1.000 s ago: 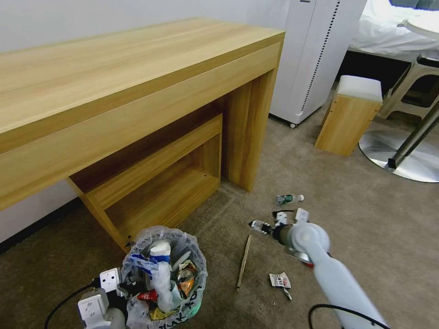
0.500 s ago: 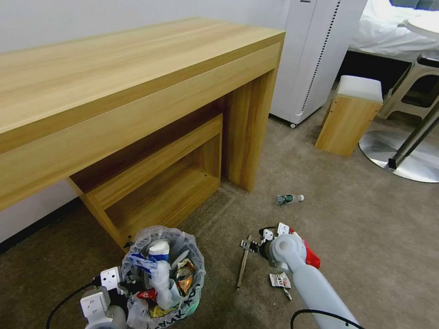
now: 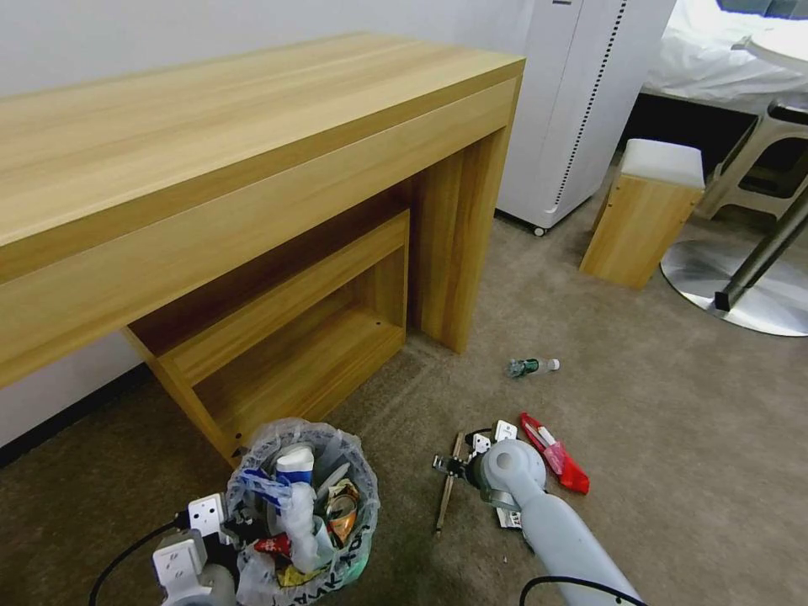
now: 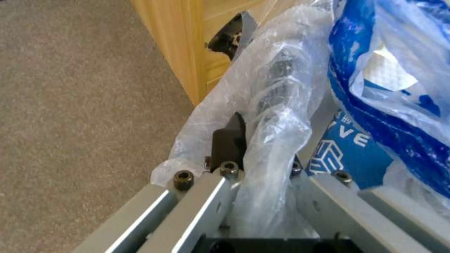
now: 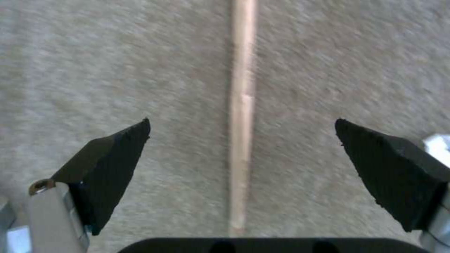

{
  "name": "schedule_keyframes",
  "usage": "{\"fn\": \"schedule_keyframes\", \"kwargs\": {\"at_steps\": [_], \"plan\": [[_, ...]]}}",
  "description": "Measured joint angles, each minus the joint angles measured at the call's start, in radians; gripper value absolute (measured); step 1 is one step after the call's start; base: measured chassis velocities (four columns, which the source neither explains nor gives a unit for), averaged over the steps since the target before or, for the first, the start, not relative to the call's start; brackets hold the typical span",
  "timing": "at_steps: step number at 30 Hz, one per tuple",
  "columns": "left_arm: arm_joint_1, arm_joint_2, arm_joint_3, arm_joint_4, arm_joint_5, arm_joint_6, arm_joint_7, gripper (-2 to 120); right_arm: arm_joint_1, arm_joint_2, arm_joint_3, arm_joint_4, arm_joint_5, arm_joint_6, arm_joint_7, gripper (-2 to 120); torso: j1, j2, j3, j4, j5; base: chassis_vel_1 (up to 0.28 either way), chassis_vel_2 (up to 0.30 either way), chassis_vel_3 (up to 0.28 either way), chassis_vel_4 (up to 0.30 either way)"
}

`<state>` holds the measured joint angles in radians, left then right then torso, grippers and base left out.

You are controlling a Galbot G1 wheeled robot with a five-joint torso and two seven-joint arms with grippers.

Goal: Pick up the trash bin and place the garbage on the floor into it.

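The trash bin (image 3: 303,505), black with a clear bag and packed with litter, sits low at the left of the head view. My left gripper (image 3: 242,532) is shut on its bag-covered rim (image 4: 276,105), one black finger (image 4: 230,138) outside the rim. My right gripper (image 3: 444,463) hangs open just above the floor (image 3: 656,421), straddling a wooden stick (image 3: 447,492). In the right wrist view the stick (image 5: 241,105) runs between the two black fingertips (image 5: 112,161). Other garbage lies nearby: a red wrapper (image 3: 555,454), a green-labelled bottle (image 3: 530,366) and a white scrap (image 3: 505,518) half under my right arm.
A long wooden desk (image 3: 252,168) with a low shelf (image 3: 320,337) stands right behind the bin. A white cabinet (image 3: 581,101), a small wooden stool (image 3: 644,210) and a round metal table base (image 3: 741,286) stand at the back right.
My right gripper has moved left and nearer, from beside the red wrapper to over the wooden stick; the wrapper now lies uncovered. The left gripper and bin have hardly shifted.
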<state>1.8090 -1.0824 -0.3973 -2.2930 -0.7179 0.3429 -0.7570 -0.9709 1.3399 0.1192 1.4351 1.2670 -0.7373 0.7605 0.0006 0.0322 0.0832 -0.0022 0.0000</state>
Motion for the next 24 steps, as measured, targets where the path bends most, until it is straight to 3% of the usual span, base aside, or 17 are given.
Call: {"fn": "schedule_keyframes", "kwargs": {"at_steps": [15,24], "plan": [[0.020,0.004,-0.010,-0.011,0.013,-0.002,0.003,1,-0.018,0.023,0.018,0.009,0.089,0.001,0.164,100,0.000,0.000,0.000,-0.0002,0.0000,0.000,0.000,0.000,0.000],[0.010,0.000,0.007,0.004,0.024,-0.002,0.003,1,-0.001,0.090,0.047,-0.037,0.120,0.002,0.229,100,0.000,0.000,0.000,-0.0001,-0.0001,0.000,0.000,0.000,0.000]]}}
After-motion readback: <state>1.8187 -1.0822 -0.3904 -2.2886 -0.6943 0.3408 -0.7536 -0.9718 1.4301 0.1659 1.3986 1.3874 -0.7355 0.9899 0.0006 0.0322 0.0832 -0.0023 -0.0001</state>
